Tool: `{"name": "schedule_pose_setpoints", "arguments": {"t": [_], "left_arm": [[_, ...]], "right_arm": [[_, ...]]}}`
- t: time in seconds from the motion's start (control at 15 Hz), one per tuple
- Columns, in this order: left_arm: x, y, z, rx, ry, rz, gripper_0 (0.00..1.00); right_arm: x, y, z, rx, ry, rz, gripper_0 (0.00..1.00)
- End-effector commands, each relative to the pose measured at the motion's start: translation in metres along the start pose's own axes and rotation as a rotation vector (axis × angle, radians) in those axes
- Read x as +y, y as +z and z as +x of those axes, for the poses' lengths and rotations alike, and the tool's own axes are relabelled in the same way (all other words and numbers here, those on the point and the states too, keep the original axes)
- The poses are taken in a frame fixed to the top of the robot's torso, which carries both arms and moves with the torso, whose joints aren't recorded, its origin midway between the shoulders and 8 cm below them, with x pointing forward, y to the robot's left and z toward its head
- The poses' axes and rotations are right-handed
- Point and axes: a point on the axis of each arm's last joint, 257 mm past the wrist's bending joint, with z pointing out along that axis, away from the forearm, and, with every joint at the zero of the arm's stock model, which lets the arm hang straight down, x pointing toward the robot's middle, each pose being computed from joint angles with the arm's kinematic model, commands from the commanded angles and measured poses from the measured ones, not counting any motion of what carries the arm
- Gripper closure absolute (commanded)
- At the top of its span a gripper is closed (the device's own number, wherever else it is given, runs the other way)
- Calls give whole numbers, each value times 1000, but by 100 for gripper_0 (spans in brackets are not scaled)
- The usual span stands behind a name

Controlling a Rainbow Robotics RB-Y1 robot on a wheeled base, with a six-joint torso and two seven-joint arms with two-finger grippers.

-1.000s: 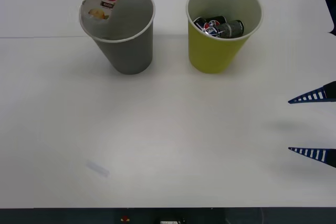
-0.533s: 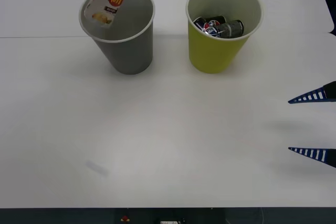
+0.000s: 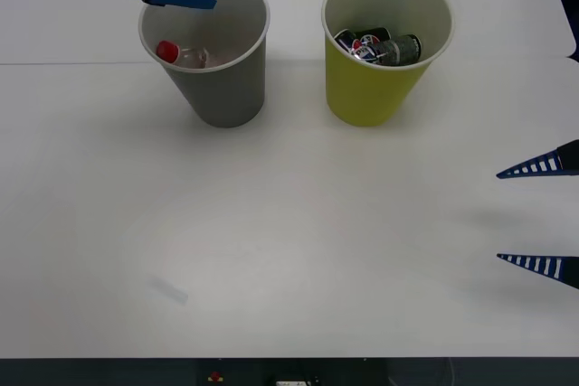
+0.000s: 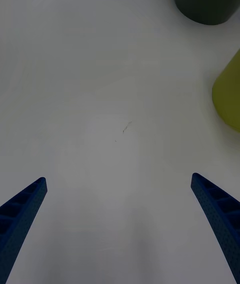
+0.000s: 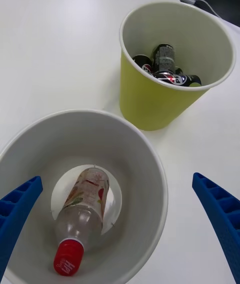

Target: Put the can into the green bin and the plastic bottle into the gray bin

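The plastic bottle [image 5: 82, 216], clear with a red cap and a whitish, red-printed label, lies on its side at the bottom of the gray bin [image 3: 222, 88]. The left gripper [image 5: 120, 229] hangs over that bin's rim at eleven o'clock, fingers spread wide, holding nothing. At three o'clock stands the green bin [image 3: 371, 88] with dark cans [image 3: 380, 47] inside. The right gripper [image 3: 540, 216] waits at four o'clock, wide open and empty.
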Motion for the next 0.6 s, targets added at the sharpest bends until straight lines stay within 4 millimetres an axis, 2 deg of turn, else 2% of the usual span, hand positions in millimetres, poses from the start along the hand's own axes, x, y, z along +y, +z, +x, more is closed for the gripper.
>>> {"name": "schedule_pose_setpoints", "arguments": {"t": [0.07, 0.33, 0.6], "left_arm": [[-7, -19, 22, -58, 71, 43, 0], [-16, -39, 64, -111, 155, 71, 0], [-34, -51, 115, -151, 224, 81, 0]], "right_arm": [[0, 0, 0, 0, 0, 0, 0], [0, 0, 0, 0, 0, 0, 0], [0, 0, 0, 0, 0, 0, 0]]}}
